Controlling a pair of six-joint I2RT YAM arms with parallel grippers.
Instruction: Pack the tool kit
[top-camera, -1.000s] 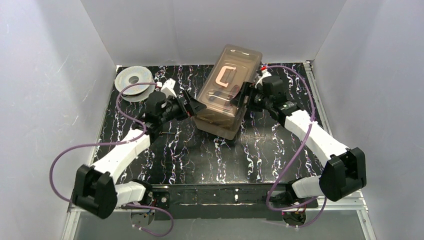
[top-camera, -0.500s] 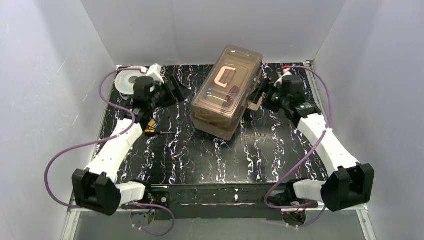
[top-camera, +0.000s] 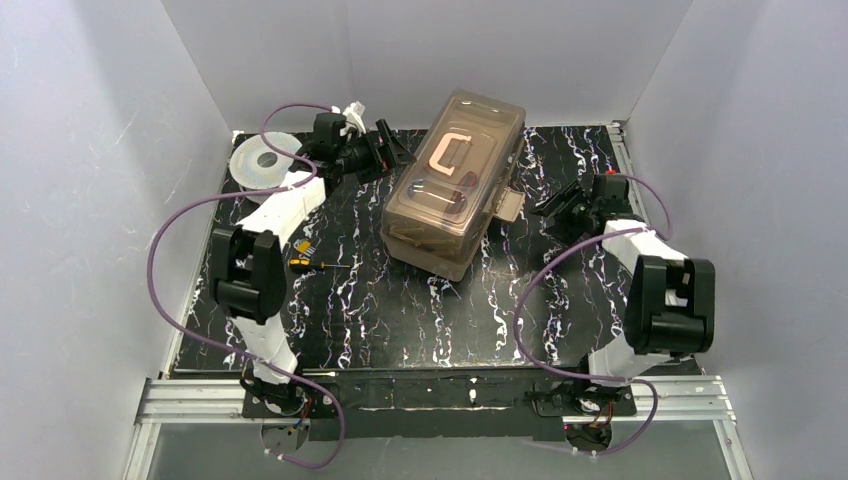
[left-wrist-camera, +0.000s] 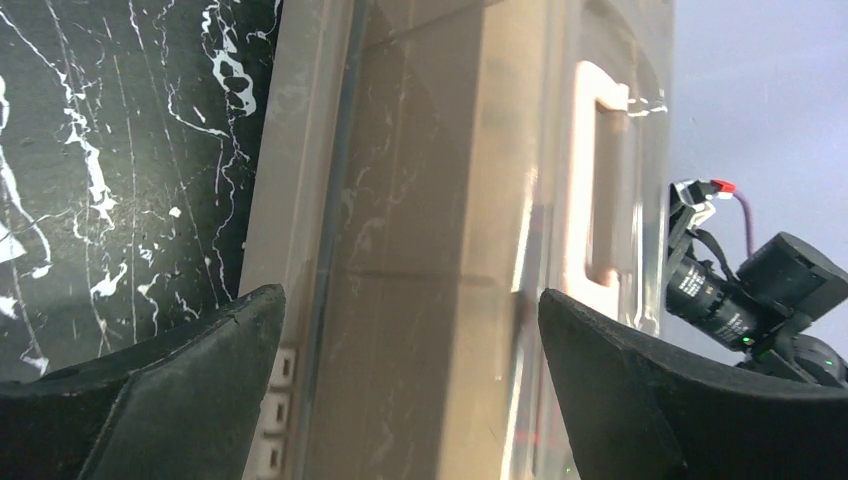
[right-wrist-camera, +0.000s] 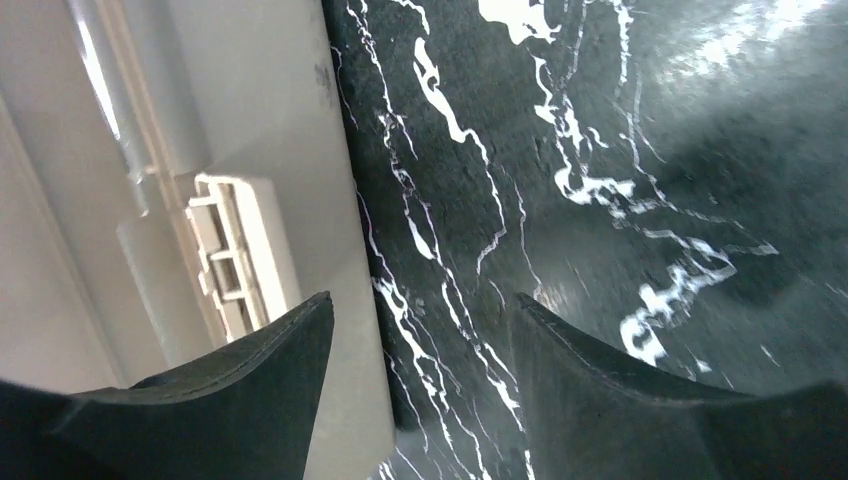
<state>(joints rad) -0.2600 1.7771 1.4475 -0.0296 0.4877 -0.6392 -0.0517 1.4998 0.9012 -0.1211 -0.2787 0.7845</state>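
Note:
The tool kit's tan toolbox (top-camera: 455, 180) lies slanted at the table's middle back, its translucent brown lid down and the cream handle (top-camera: 450, 152) on top. A latch flap (top-camera: 508, 207) sticks out on its right side. My left gripper (top-camera: 397, 150) hangs open just off the box's far left side. In the left wrist view its jaws (left-wrist-camera: 410, 293) frame the box wall (left-wrist-camera: 440, 200) and handle (left-wrist-camera: 600, 190) from a distance. My right gripper (top-camera: 548, 208) is open, right of the box. In the right wrist view (right-wrist-camera: 422, 297) it holds nothing, with the latch (right-wrist-camera: 235, 250) at left.
A small yellow-and-black screwdriver (top-camera: 305, 262) lies on the black marbled table (top-camera: 420, 310), left of the box. A round grey spool (top-camera: 262, 160) sits in the back left corner. White walls close in the back and both sides.
Both arms have drawn back from the toolbox's sides, the left to the far back left, the right outward to the right. The screwdriver on the table is now uncovered.

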